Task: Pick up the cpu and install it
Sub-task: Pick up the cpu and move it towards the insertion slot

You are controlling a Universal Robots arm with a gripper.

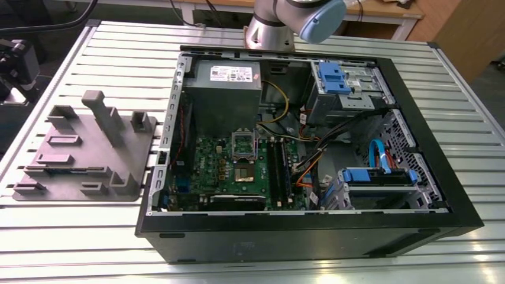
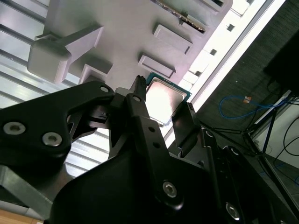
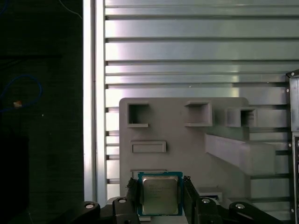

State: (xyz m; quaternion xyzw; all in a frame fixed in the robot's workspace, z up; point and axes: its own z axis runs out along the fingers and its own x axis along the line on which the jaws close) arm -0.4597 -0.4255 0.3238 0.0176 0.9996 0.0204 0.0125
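Black gripper (image 3: pixel 160 186) clamped on small flat square silver-topped cpu (image 3: pixel 160 196) by opposite edges — judged light, stiff, contacts fragile; edge-hold only.

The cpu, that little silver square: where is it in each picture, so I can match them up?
First wrist view: the cpu sits at the grey fixture's edge.
Second wrist view: the cpu lies at that same grey fixture's edge.
Exterior view: I cannot make it out.
Shared landmark: the grey fixture, on the exterior view's left.
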